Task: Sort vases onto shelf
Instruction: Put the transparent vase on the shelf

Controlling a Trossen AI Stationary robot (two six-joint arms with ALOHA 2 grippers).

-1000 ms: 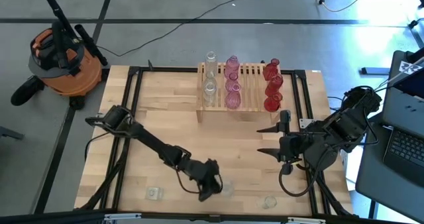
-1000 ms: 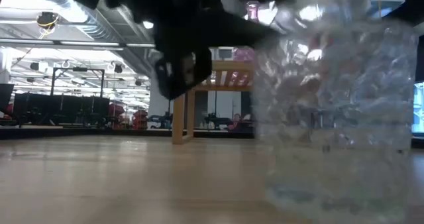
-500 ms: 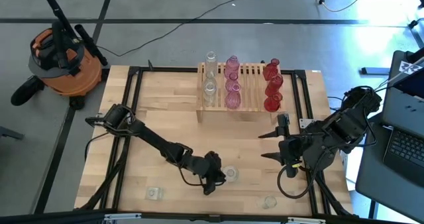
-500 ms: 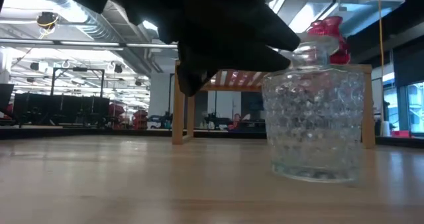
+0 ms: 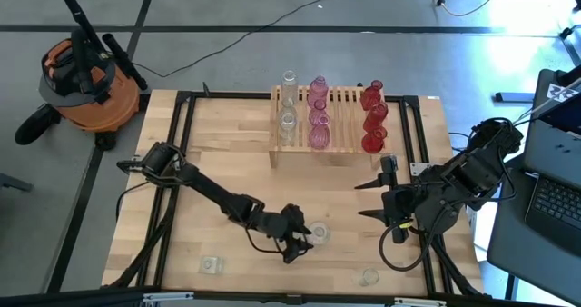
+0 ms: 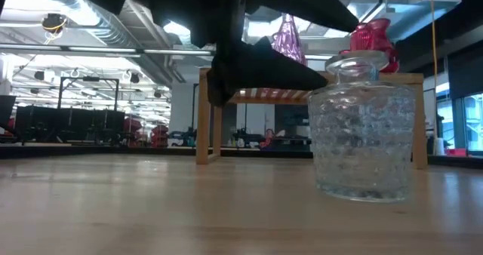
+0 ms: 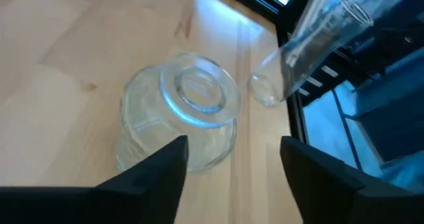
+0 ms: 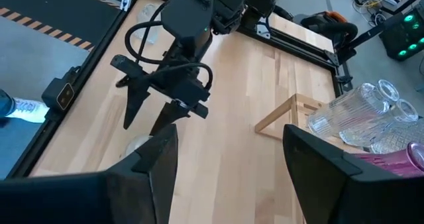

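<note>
Plank tabletop (image 5: 227,153) fills the high view, with the shelf (image 5: 338,142) at its far edge carrying clear, pink and red vases in three rows. An orange shop vacuum (image 5: 86,75) stands on the floor off the table's left corner. Near the front middle, a squat clear jar (image 5: 319,233) stands upright on the wood. The left gripper (image 5: 300,237) is beside it, fingers spread and not touching the glass; the left wrist view shows the jar (image 7: 179,118) beyond the two parted fingertips. Two more clear vases (image 5: 211,265) lie near the front edge, one left, one (image 5: 368,276) right. The right gripper (image 5: 370,198) hovers right of centre, well apart from the jar, its fingers spread and empty.
</note>
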